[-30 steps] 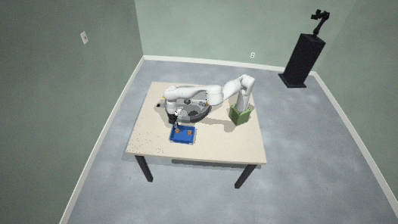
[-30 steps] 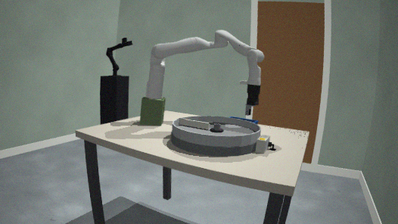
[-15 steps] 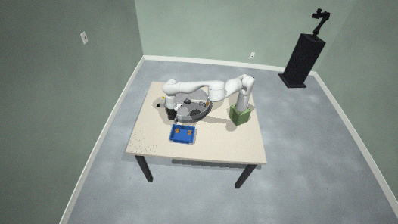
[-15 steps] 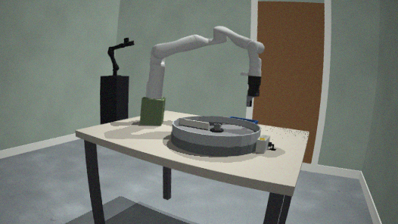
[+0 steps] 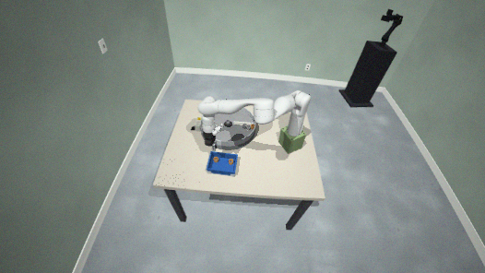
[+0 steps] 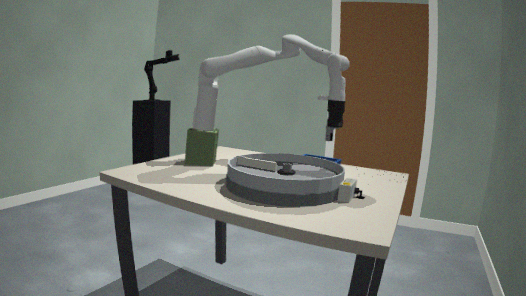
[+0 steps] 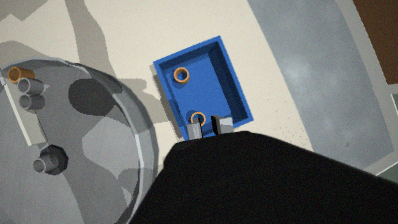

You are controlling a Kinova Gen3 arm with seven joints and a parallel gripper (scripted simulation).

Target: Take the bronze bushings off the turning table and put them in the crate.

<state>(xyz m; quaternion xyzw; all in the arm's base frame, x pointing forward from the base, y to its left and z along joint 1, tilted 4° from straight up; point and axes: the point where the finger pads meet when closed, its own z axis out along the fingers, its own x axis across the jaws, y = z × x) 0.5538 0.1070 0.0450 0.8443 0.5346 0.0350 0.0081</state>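
Wrist view, and the gripper (image 5: 214, 147) (image 6: 329, 134) (image 7: 206, 124) is over the near end of the crate (image 5: 223, 168) (image 6: 327, 158) (image 7: 201, 95), fingers apart and nothing held between them. Two bronze bushings sit in the crate, one just below the fingertips in that picture, one by the far corner. Now for the one that's left: a bronze bushing (image 5: 253, 125) (image 7: 20, 75) on the turntable (image 5: 251, 138) (image 6: 285, 189) (image 7: 146, 150), near the rim at the outer end of the pale bar (image 6: 256, 163) (image 7: 22, 112). And it has company! Two steel bushings are right beside it, so this looks like the tricky pick.

Best play from here, I'd say: stay high enough to clear the crate wall and the rim, swing over, and let the table settle if it's turning. Then come straight down, fingers lined up so neither one lands on steel or jams against the bar. A modest opening should do; go too wide and a finger could knock the steel over. Close on the bronze alone, lift straight, and set it in the free part of the crate.

As for where it is, well apart from the gripper: across the turntable, up and left in the wrist view, off to the right in the top view. The exterior view doesn't show it.
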